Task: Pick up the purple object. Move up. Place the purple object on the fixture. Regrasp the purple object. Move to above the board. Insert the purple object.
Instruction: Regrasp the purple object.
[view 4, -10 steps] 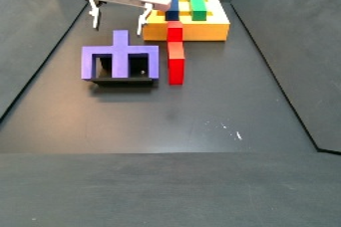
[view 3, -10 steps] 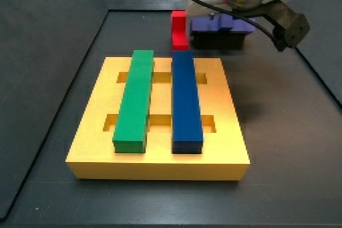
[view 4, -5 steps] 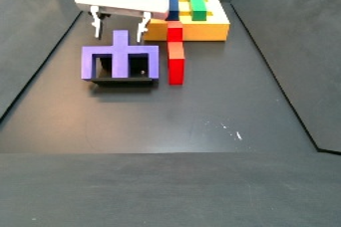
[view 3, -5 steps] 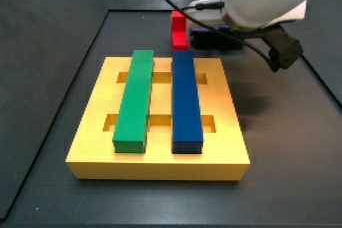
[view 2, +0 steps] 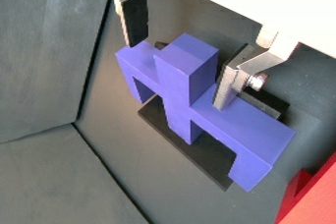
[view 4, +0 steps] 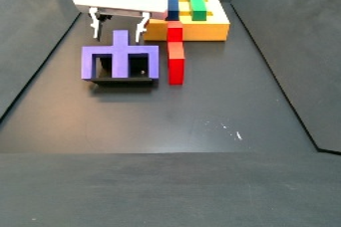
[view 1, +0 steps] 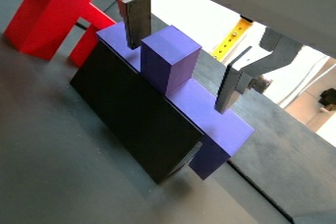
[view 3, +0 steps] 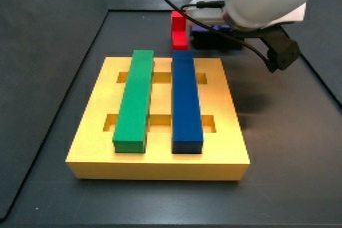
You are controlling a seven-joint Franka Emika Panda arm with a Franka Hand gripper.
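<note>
Here's the gripper (view 2: pixel 187 46), jaws spread wide, one silver finger (view 1: pixel 136 20) on each side of the upright stub of the flat matte purple cross-shaped object (view 2: pixel 197 95), pads clear of it and gripping nothing. That purple object (view 4: pixel 119 60) sits directly beneath the claw, lying on the small black L-shaped fixture (view 1: pixel 132 116). Just beside the claw stands a red block (view 4: pixel 174 54), close against the fixture's side. Well apart from the claw, in both side views, lies the thick yellow square board (view 3: pixel 98 122), carrying a green bar (view 3: pixel 134 99) and a long dark-blue bar (view 3: pixel 186 101) in its slots.
</note>
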